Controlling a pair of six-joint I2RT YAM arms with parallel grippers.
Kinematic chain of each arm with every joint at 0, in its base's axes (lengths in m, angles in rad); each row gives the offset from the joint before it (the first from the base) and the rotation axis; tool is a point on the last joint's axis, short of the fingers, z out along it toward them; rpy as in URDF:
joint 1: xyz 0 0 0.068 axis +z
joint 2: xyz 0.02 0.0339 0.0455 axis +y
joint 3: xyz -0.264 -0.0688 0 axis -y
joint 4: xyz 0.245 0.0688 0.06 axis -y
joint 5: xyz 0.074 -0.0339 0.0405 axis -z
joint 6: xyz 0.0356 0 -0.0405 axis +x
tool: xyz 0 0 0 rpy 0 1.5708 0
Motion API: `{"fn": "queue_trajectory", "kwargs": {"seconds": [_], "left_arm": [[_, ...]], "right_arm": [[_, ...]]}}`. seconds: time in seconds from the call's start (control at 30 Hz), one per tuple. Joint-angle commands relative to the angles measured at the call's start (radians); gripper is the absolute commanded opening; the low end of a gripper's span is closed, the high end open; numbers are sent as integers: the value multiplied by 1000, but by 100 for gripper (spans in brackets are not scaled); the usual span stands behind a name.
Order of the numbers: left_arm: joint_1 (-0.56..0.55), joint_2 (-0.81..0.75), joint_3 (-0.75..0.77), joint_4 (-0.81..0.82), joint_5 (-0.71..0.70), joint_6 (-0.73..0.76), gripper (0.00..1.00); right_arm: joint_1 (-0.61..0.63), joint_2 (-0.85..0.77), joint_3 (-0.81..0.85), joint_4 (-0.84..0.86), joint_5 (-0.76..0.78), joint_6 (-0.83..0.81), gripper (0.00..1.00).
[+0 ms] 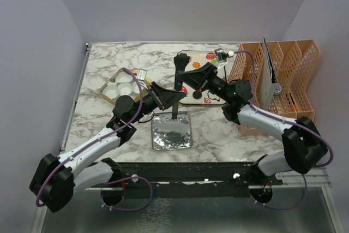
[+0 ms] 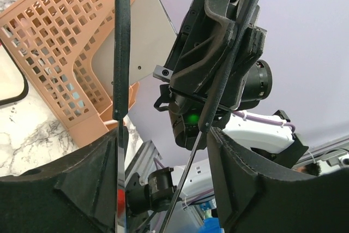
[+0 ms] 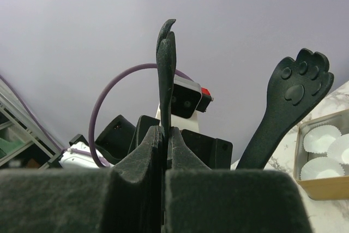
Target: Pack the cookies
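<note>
Black tongs with paw-shaped tips (image 1: 181,58) stand tilted over a shiny silver tray (image 1: 185,117); whether it holds anything can't be told. My right gripper (image 1: 188,76) is shut on one tong arm (image 3: 166,64); the other arm's paw (image 3: 297,88) is free beside it. My left gripper (image 1: 170,97) is open, its jaws wide around both tong arms (image 2: 121,53). A small black cookie (image 1: 209,101) lies on the white strawberry tray (image 1: 203,64). Both grippers also show in their wrist views, the left (image 2: 166,135) and the right (image 3: 164,132).
A cardboard box (image 1: 107,87) of white paper cups (image 1: 123,87) sits at the left, also in the right wrist view (image 3: 322,140). A peach perforated rack (image 1: 283,75) with a grey panel (image 1: 267,75) stands at the right, close to the right arm.
</note>
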Motion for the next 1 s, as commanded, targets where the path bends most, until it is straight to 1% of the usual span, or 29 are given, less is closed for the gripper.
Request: {"fn": "queue_trajectory", "kwargs": {"seconds": [0.0, 0.13, 0.2, 0.43, 0.53, 0.7, 0.83, 0.97], "left_arm": [[-7, -4, 27, 37, -8, 27, 64], [-7, 8, 30, 37, 15, 49, 63], [-7, 12, 30, 37, 18, 55, 60], [-8, 13, 32, 37, 28, 88, 59], [-8, 13, 30, 37, 25, 87, 54], [-8, 2, 21, 36, 9, 88, 44], [-8, -5, 9, 30, -7, 94, 42], [-8, -8, -2, 9, -23, 108, 41]], "right_arm": [[-3, 14, 30, 29, -39, -2, 1], [-4, 9, 41, -12, -42, -25, 1], [-4, 6, 47, -36, -45, -39, 1], [-4, 2, 50, -54, -48, -54, 1], [-4, 2, 51, -55, -51, -54, 1], [-4, -3, 37, -57, -38, -51, 1], [-4, -9, 23, -61, -27, -54, 8], [-4, -35, 18, -105, -16, -93, 27]]}}
